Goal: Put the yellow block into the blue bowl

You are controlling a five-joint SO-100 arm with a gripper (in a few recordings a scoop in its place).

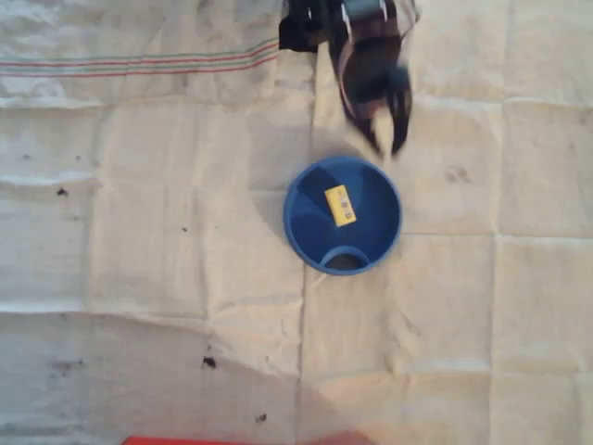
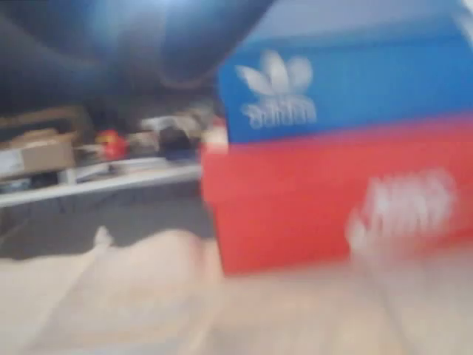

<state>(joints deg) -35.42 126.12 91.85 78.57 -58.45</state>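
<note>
In the overhead view the yellow block (image 1: 340,205) lies flat inside the blue bowl (image 1: 382,190), near its middle, with small dark marks on its upper face. An arch-shaped feature sits at the bowl's near inner wall. My gripper (image 1: 387,144) hangs just beyond the bowl's far rim, blurred, with its dark fingers spread apart and nothing between them. It is apart from the block.
A creased white cloth (image 1: 148,232) with red and green stripes at the far left covers the table. A red edge (image 1: 185,440) shows at the bottom. In the blurred wrist view a blue box (image 2: 347,81) is stacked on a red box (image 2: 318,200), with clutter behind.
</note>
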